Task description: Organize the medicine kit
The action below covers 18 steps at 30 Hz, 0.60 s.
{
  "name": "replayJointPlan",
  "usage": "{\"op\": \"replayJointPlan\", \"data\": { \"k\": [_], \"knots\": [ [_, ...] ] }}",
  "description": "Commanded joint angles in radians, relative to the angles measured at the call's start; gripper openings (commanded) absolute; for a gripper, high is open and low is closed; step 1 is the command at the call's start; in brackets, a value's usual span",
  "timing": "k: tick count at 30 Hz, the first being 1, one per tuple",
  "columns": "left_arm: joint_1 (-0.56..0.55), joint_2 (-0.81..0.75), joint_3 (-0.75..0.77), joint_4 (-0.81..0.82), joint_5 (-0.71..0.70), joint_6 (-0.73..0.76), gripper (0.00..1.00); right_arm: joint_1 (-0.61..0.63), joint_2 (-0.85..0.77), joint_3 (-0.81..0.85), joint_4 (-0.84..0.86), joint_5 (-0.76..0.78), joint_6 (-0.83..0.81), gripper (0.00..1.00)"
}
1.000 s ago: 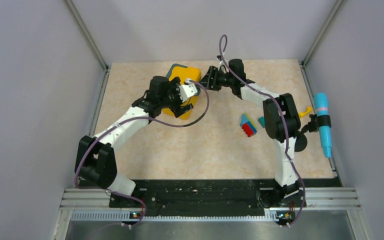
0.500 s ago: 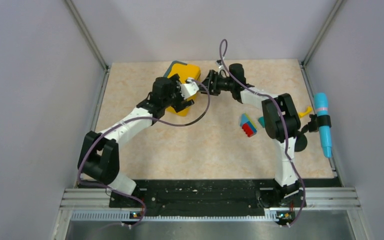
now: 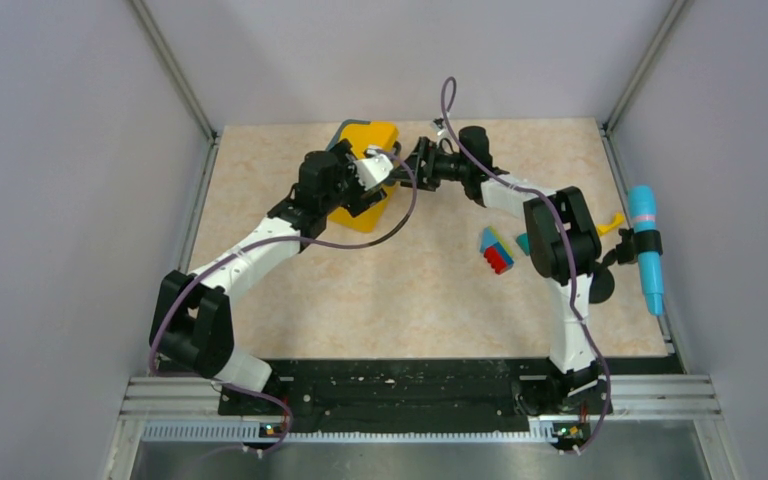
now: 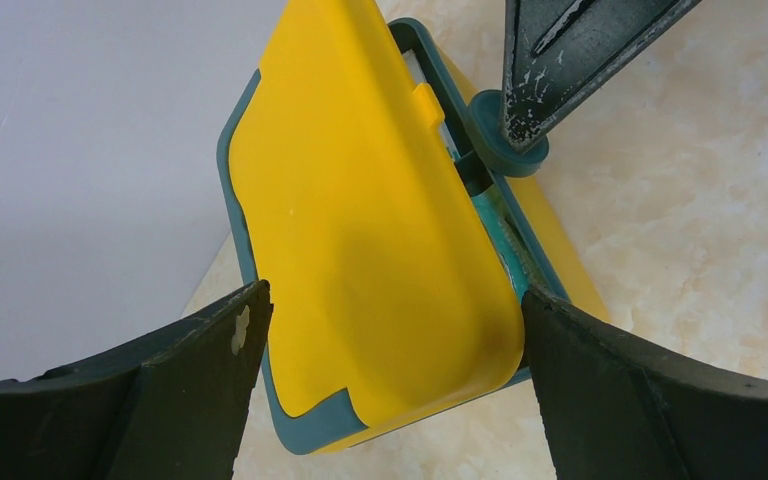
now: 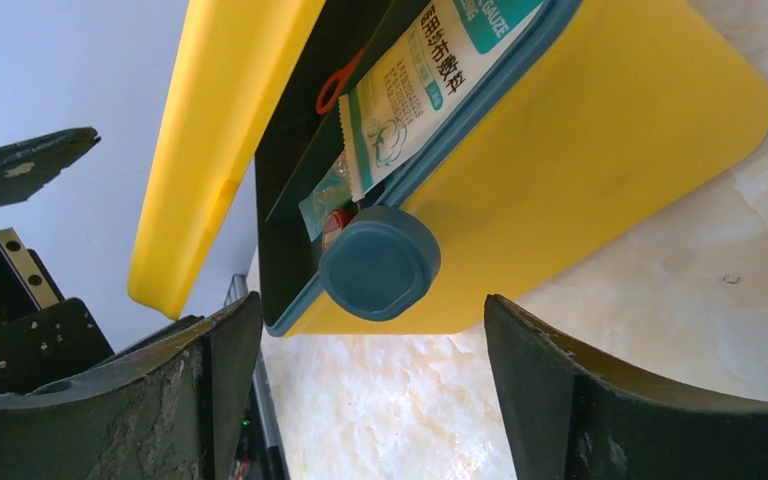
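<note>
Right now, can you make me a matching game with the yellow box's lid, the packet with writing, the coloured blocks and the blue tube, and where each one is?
Things:
1. lid
2. gauze packet
3. coloured blocks
4. blue tube

Places or states:
A. at the right edge of the table
B. lifted, partly open
C. inside the medicine kit
D. on the table, out in the open

Pairs: 1-B, 2-C, 3-D, 4-A

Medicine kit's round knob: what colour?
The knob is dark teal, clearest in the right wrist view.
</note>
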Motion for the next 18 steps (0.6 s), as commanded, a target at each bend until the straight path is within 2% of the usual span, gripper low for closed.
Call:
{"op": "replayJointPlan", "data": {
  "k": [1,7,18],
  "knots": [
    [0.012,-0.007,0.05,0.054,-0.043,-0.047,0.98,0.001,0.011,0.076,0.023,0.043,0.027,0.81],
    [0.026,-0.006,0.071,0.012,-0.042,-0.109,0.98,0.026,0.054,0.133,-0.065,0.144,0.047,0.77],
    [0.039,0.007,0.099,-0.027,-0.022,-0.163,0.98,0.029,0.073,0.136,-0.09,0.129,0.037,0.64]
  ]
}}
